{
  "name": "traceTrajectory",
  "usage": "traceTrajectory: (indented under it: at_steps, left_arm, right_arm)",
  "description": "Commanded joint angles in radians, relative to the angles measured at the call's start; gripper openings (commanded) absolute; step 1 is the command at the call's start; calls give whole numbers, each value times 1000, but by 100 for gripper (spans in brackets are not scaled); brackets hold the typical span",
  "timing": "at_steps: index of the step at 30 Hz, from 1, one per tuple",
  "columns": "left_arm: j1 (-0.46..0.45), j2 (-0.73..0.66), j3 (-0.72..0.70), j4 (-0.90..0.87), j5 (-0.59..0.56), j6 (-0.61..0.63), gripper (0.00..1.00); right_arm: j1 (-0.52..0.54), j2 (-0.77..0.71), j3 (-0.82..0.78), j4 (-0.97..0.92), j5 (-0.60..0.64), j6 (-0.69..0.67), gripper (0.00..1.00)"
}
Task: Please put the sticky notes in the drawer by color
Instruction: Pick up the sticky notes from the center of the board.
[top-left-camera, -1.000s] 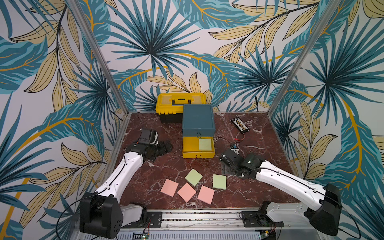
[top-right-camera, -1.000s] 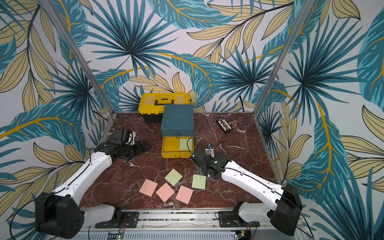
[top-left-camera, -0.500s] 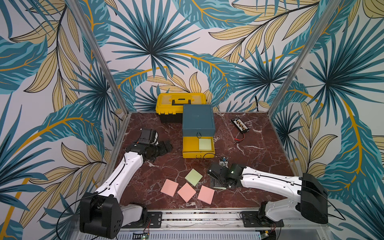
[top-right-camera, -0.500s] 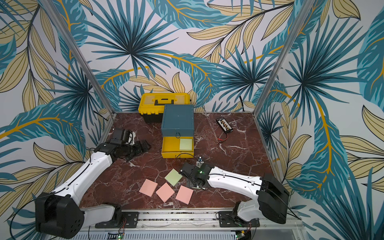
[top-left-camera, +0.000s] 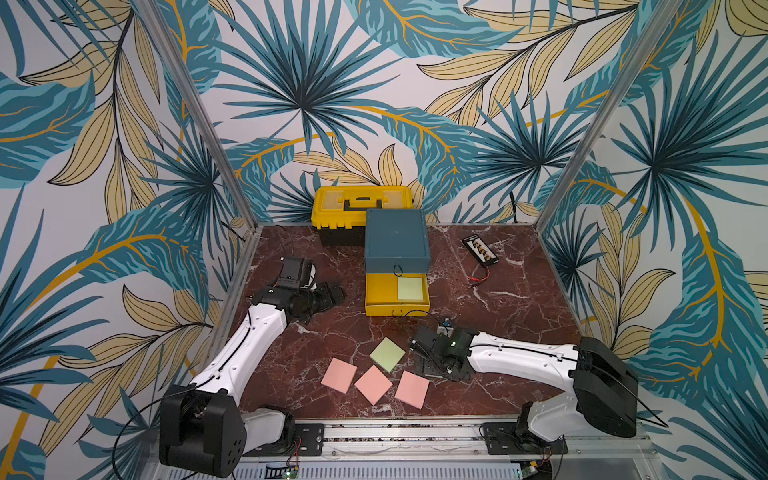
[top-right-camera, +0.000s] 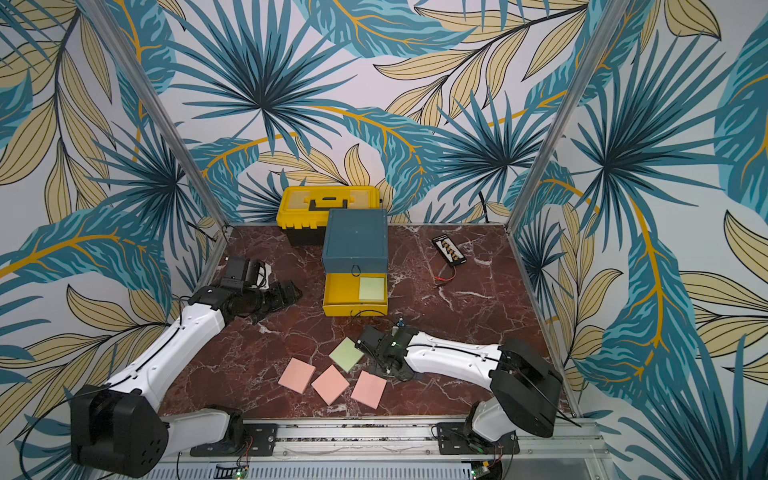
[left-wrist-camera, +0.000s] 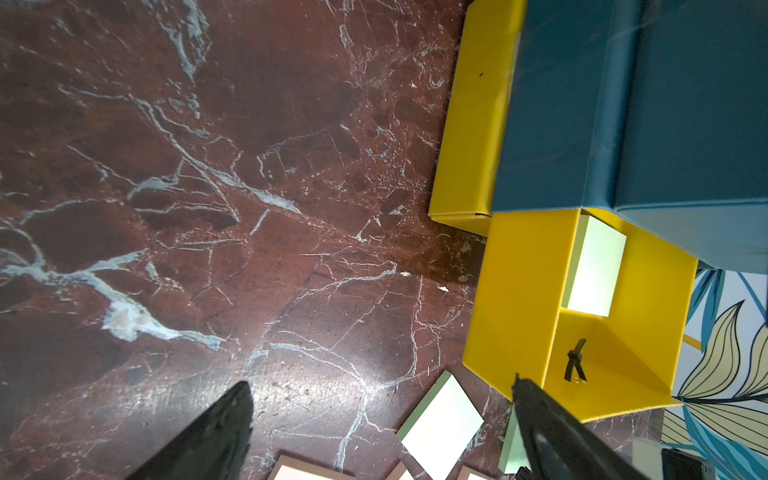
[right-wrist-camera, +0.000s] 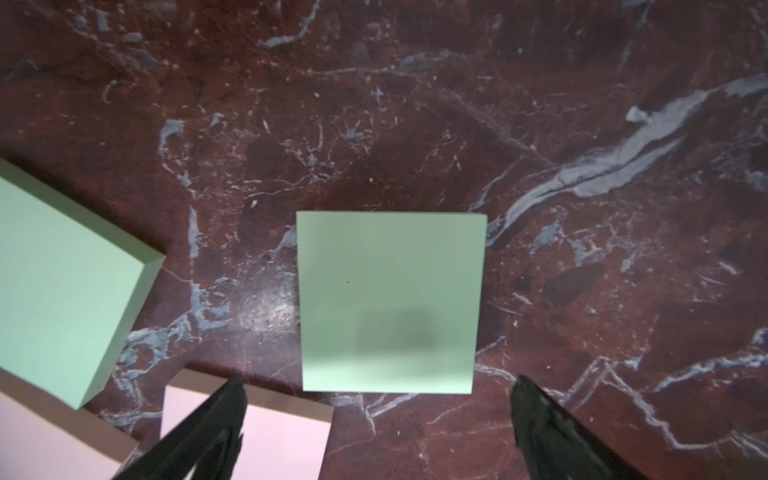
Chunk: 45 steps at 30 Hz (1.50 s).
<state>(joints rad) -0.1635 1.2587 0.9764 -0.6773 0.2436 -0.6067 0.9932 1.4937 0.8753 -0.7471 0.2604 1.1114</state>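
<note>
The teal drawer cabinet (top-left-camera: 397, 241) (top-right-camera: 355, 239) stands mid-table, its yellow drawer (top-left-camera: 380, 291) (left-wrist-camera: 519, 291) pulled out, with one green sticky note (top-left-camera: 410, 288) (left-wrist-camera: 596, 270) inside. My right gripper (right-wrist-camera: 377, 380) (top-left-camera: 432, 361) hangs open just above a green pad (right-wrist-camera: 390, 301); in both top views the arm hides this pad. A second green pad (top-left-camera: 387, 354) (right-wrist-camera: 66, 282) lies to its left. Three pink pads (top-left-camera: 339, 375) (top-left-camera: 373, 384) (top-left-camera: 412, 389) lie in a row near the front. My left gripper (left-wrist-camera: 381, 380) (top-left-camera: 334, 291) is open and empty, left of the drawer.
A yellow black-handled toolbox (top-left-camera: 361, 205) sits behind the cabinet against the back wall. A black connector strip (top-left-camera: 480, 250) with red wires lies at the back right. Metal posts and patterned walls close in the marble table (top-left-camera: 519, 299).
My right arm swung from beside the open drawer forward onto the right green pad, covering it in the top views, and its jaws widened. The left arm stayed still.
</note>
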Motion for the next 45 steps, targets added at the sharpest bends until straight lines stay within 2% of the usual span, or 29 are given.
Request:
traceTrajectory:
  at_steps: [1,14,29,45]
  left_arm:
    - [7,-5,-13,10,-6,10,99]
    - [7,-2,2,-9,-20,15,99]
    - [7,1,-5,-4,-24,7,99]
    - [8,-13,-11,-10,-28,2,99]
  right_arm:
    - [-19,9,-28,24,-1,2,99]
    - [-75,93,-43,116,-67,-31,99]
    - [-115,147,-52,139,-88,-59,99]
    - [-116,168,-71,179,-133,-70,80]
